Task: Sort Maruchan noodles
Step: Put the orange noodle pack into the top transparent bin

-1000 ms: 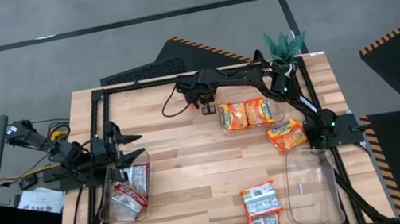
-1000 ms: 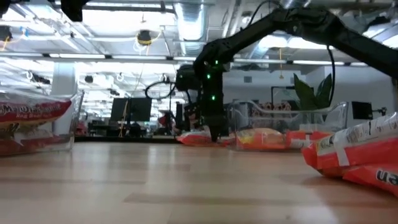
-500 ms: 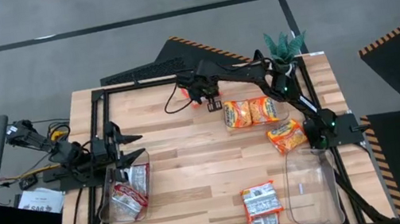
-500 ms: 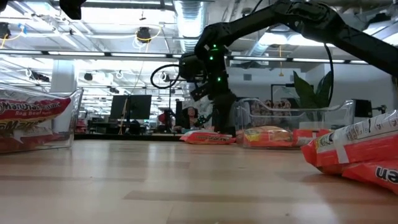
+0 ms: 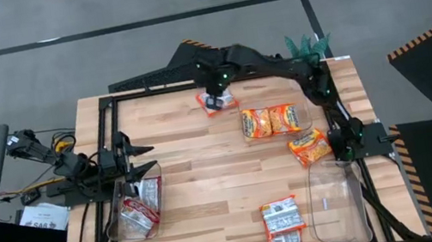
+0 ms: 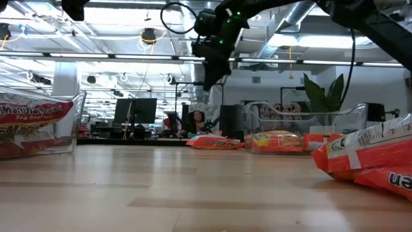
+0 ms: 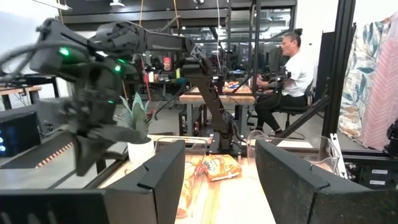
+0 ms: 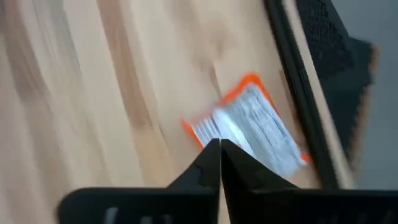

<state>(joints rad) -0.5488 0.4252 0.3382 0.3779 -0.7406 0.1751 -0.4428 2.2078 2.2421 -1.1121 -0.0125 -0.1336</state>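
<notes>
The right hand (image 8: 219,163), fingers pinched empty above 1 orange-edged packet (image 8: 252,130) near the desk's far edge, needed reopening before descending squarely.

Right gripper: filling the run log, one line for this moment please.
right gripper: shut, empty, raised | noodle packet: on table beneath | left gripper: open, waiting

The right claw (image 5: 214,95) has risen clear of the orange packet (image 5: 216,102).

Wooden table (image 5: 199,176), noodle packets (image 5: 270,121) scattered on it, three clear bins (image 5: 337,202), potted plant (image 5: 307,51) at corner
</notes>
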